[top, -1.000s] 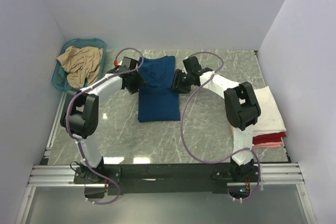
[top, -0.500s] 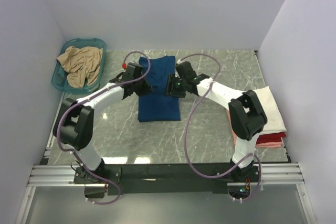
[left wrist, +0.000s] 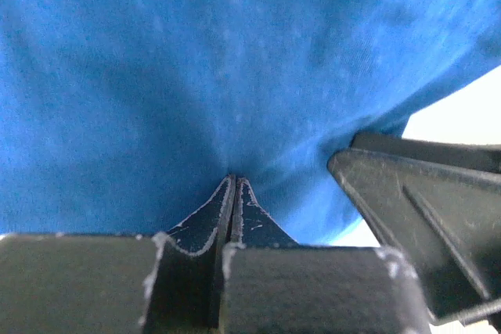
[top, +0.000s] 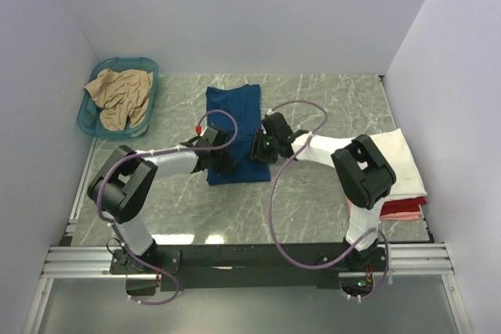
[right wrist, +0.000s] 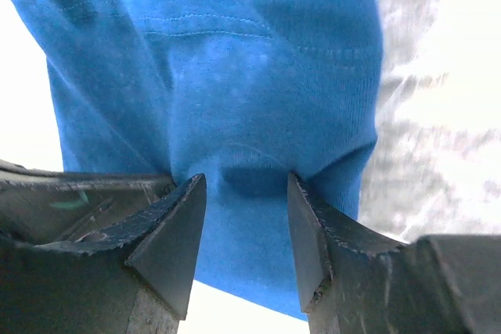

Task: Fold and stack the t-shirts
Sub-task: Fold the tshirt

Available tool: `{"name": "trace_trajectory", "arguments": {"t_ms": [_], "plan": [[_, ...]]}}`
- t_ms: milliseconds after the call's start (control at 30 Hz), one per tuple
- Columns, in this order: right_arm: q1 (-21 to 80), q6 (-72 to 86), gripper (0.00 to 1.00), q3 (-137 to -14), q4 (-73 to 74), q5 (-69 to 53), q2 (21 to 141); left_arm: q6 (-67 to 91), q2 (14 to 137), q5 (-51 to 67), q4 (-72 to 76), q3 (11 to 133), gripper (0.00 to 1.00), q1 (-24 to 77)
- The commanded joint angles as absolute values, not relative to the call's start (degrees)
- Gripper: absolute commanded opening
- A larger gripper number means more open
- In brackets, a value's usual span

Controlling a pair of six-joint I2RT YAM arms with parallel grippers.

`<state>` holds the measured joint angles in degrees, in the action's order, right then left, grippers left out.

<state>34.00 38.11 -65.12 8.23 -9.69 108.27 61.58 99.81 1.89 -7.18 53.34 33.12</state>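
1. Blue cloth first, top view: you've got the blue tee (top: 233,119) lying as a long folded strip mid-bench, running away from the arm bases. The bench (top: 329,107) is grey, marble-look.
2. Same view, arms: the left gripper (top: 225,165) sits low on the tee's near-left part and the right gripper (top: 261,150) on its right edge. The two are close together w/ cloth between them. You can't read either gripper's state from up here.
3. Same view, other tees: the tan tee (top: 117,95) is crumpled in the teal basket (top: 129,59) at far left. At the bench's right edge there's a folded stack, w/ the cream tee (top: 403,162) on top and the red tee (top: 401,206) and pink tee (top: 401,215) peeking out beneath at the near side.
4. Left wrist view: your left gripper (left wrist: 233,181) has its fingers (left wrist: 200,228) pressed together, no gap. The tips are right in the blue tee (left wrist: 196,76) and the cloth puckers into them, so it looks pinched on the tee. Blue fills nearly the whole view. The dark finger at right looks like the other arm's.
5. Right wrist view: your right gripper (right wrist: 245,185) has its fingers (right wrist: 176,232) apart, straddling a raised ridge of the blue tee (right wrist: 235,76). Cloth sits between them, not clamped. Bench (right wrist: 423,115) shows to the right.
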Motion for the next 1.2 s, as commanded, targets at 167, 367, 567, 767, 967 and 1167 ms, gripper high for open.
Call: {"name": "trace_trajectory", "arguments": {"t_ms": [167, 367, 567, 767, 967, 1167], "plan": [[39.45, 42.79, 0.53, -44.49, 6.52, -8.44, 98.01, 68.11, 87.73, -3.07, -10.19, 41.06, 0.01, 40.43], [47.54, 48.24, 0.52, -33.41, 4.83, -8.62, 88.87, 73.55, 76.92, -4.3, -13.08, 32.79, 0.01, 48.15], [53.96, 53.34, 0.52, -26.02, 7.28, -7.47, 78.06, 80.93, 65.23, -6.06, -17.66, 26.55, 0.01, 56.59], [53.79, 50.9, 0.54, -29.17, 16.33, -4.75, 67.34, 79.02, 55.65, -9.57, -24.6, 30.05, 0.12, 57.66], [46.42, 45.28, 0.51, -38.13, 19.08, -4.12, 65.47, 65.41, 56.42, -7.14, -21.98, 38.84, 0.25, 42.48], [39.73, 40.17, 0.42, -46.13, 17.67, -4.75, 74.69, 55.82, 71.87, -1.33, -17.49, 52.1, 0.3, 28.4]]}}
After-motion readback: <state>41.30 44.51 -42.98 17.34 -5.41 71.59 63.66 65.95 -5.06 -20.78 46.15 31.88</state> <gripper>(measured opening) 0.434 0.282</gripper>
